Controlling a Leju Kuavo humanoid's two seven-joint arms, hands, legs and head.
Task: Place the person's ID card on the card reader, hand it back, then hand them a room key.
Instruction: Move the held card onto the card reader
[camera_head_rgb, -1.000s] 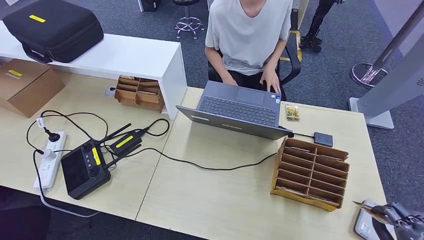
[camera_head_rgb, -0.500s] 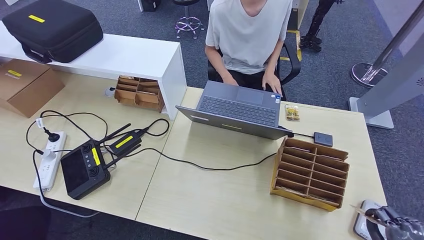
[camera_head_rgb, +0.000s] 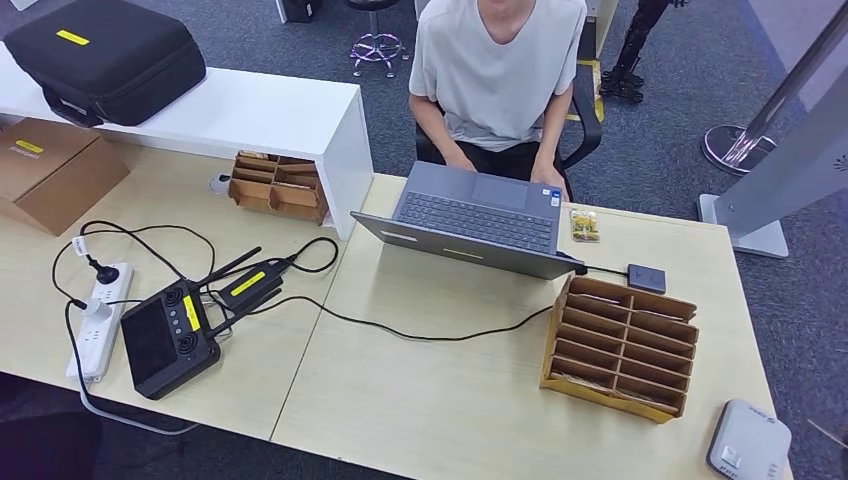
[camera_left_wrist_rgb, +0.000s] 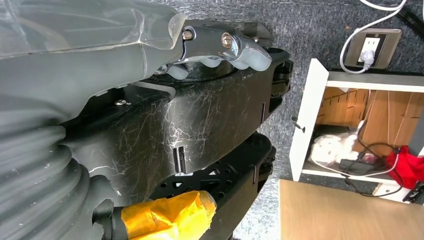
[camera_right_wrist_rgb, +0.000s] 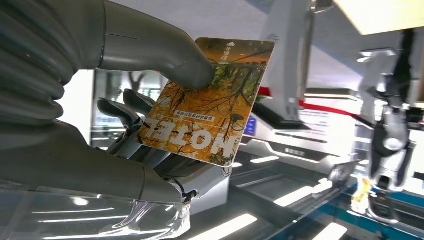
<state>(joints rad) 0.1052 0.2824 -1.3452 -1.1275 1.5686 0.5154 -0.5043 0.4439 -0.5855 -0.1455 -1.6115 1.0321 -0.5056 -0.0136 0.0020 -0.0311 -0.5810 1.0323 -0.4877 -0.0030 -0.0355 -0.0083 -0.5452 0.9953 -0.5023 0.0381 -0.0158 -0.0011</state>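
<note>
We saw the pale wooden tabletop spreading across most of the head view, with a white shelf standing on its far left part and a black case resting on that shelf. A person in a light grey shirt sat behind the tabletop, hands at an open grey laptop. A brown cardboard box lay at the far left, and a cardboard sorter with rows of slots stood near the right end. A black controller with a screen lay on the left part, beside a white power strip and dark cables. The white card reader sat at the near right corner of the tabletop, just beside the sorter, with nothing on its top.

In the right wrist view, our right hand gripped the room key, an orange card printed with the word HOTEL, pinched between the thick grey thumb on its printed face and the darker fingers behind it. The card was held up in the air against a bright background of white machines.

In the left wrist view, our left hand lay against a dark part of the body, fingers curled in with nothing seen in them.
</note>
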